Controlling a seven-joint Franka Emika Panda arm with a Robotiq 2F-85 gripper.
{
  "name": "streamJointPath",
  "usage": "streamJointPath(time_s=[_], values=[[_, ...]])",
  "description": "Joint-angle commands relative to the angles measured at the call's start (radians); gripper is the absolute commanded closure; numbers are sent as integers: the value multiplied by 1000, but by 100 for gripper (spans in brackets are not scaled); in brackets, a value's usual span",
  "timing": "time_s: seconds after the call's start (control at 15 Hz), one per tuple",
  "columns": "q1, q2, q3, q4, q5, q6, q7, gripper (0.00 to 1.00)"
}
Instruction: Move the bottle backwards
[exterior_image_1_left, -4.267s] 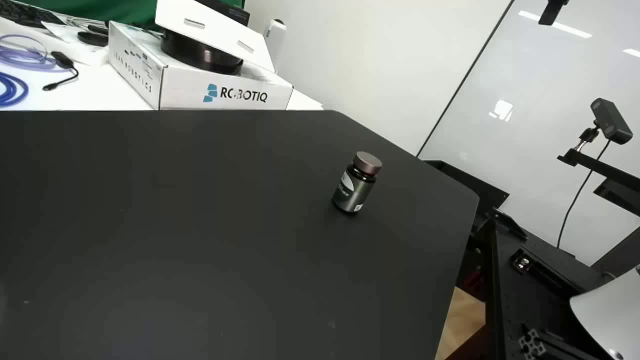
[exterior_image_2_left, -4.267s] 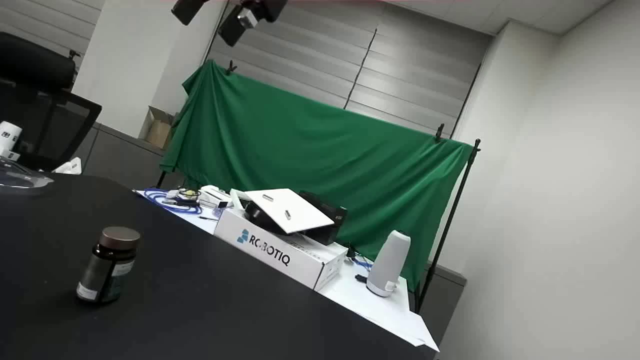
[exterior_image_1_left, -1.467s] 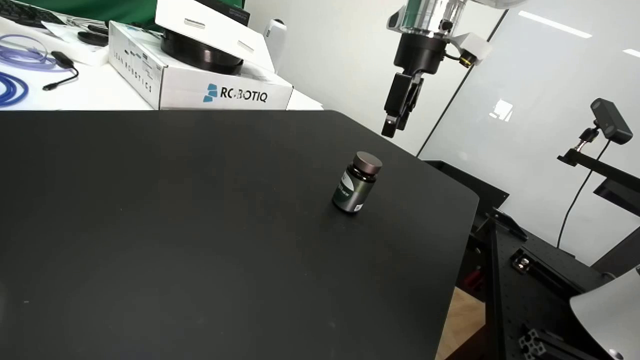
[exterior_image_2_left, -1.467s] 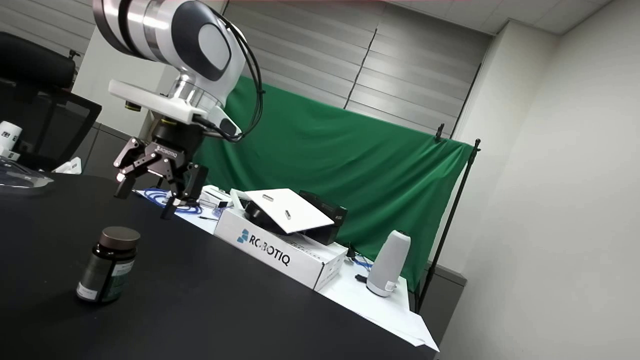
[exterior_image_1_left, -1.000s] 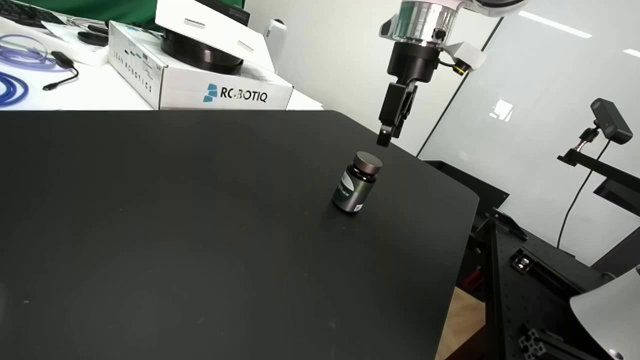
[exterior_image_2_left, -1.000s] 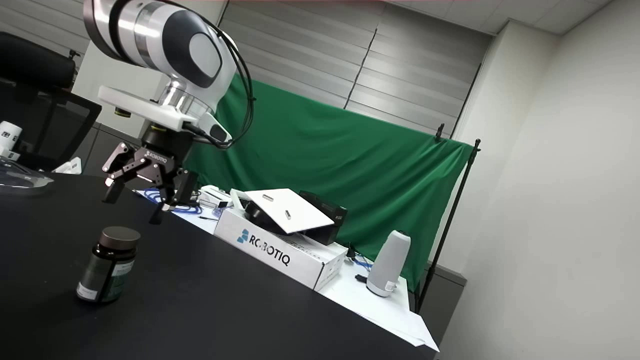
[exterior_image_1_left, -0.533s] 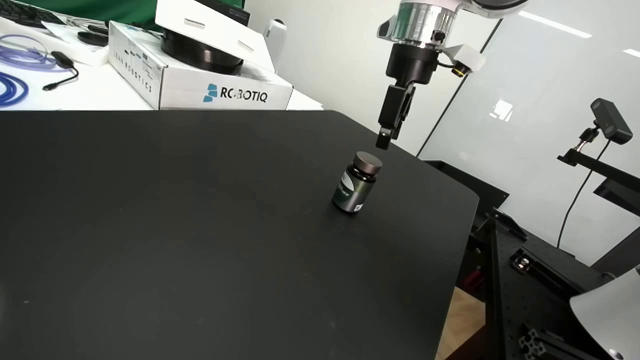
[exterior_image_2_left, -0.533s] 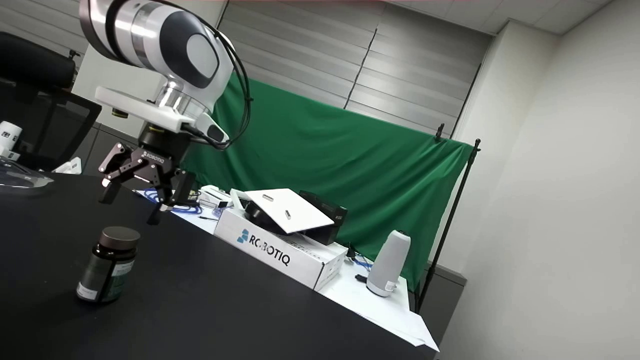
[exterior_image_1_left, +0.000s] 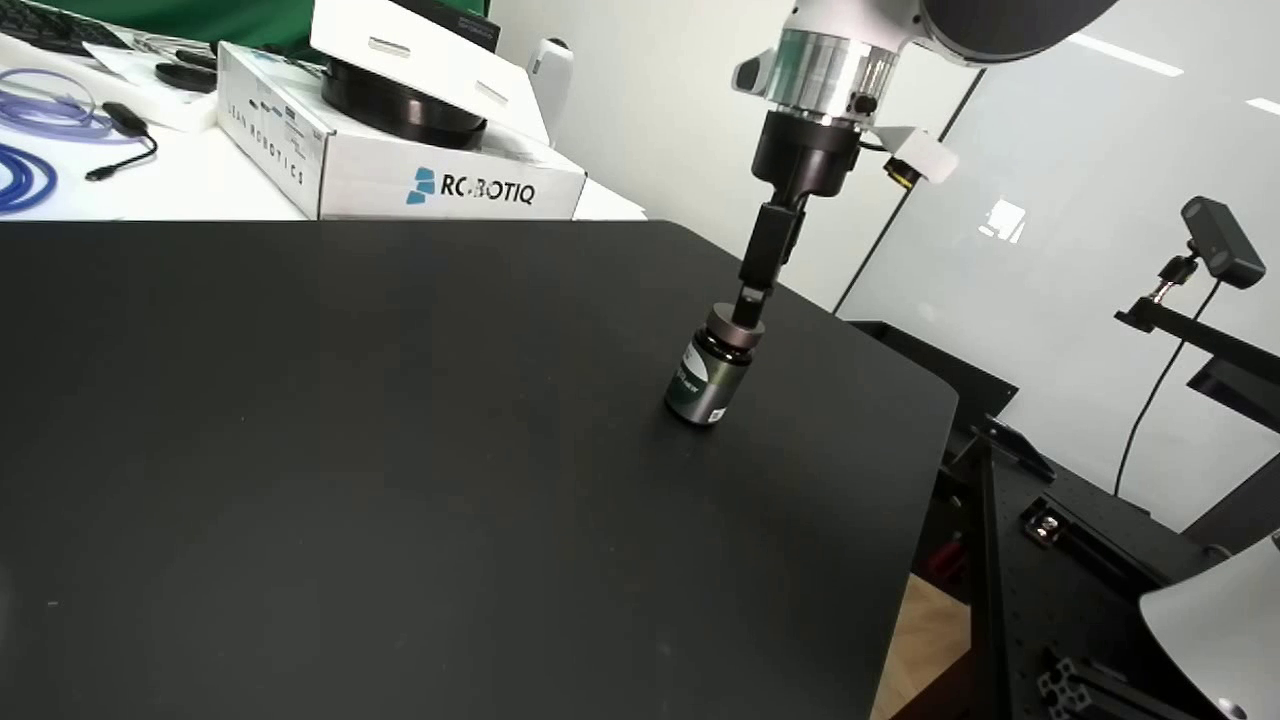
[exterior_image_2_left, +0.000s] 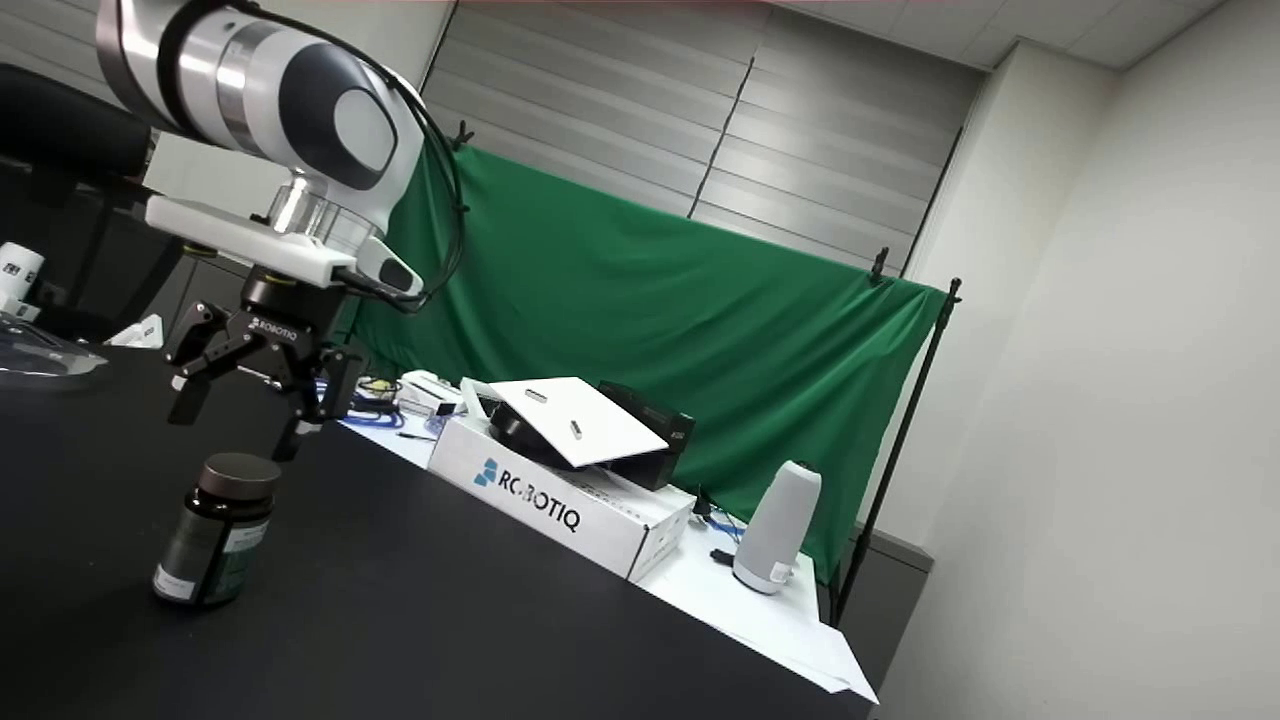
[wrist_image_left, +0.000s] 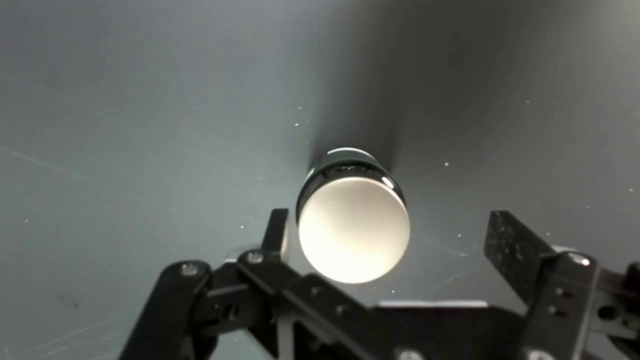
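Note:
The bottle, small and squat with a dark silvery-green body and a brownish cap, stands upright on the black table (exterior_image_1_left: 400, 450) in both exterior views (exterior_image_1_left: 706, 380) (exterior_image_2_left: 215, 550). In the wrist view its bright cap (wrist_image_left: 354, 230) lies between the fingers, much nearer the left finger than the right, with gaps on both sides. My gripper (exterior_image_1_left: 748, 312) is open and empty, pointing down. In an exterior view a fingertip overlaps the cap; in an exterior view the fingertips (exterior_image_2_left: 236, 428) hang just above and behind the cap. The gripper also shows in the wrist view (wrist_image_left: 389, 217).
The table's rounded edge (exterior_image_1_left: 945, 400) runs beyond the bottle. A white Robotiq box (exterior_image_1_left: 450, 180) stands on a white side table behind, near blue cables (exterior_image_1_left: 25, 180). A camera on a mount (exterior_image_1_left: 1222, 243) stands beside the table. Clear plastic packaging (exterior_image_2_left: 45, 358) lies at the table's far corner.
The arm has come into view and moved down toward the bottle. Over the last half second the gripper has dropped further, to about the cap's height. The bottle has not moved.

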Motion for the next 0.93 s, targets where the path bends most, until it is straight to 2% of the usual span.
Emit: streamJointPath(time_s=[0.0, 0.2, 0.53, 0.87], values=[[4, -4, -26, -8, -89, 28, 64, 0], [-4, 3, -35, -16, -103, 50, 62, 0], [-25, 6, -12, -59, 10, 160, -7, 0], [-27, 14, -8, -76, 68, 194, -34, 0]])
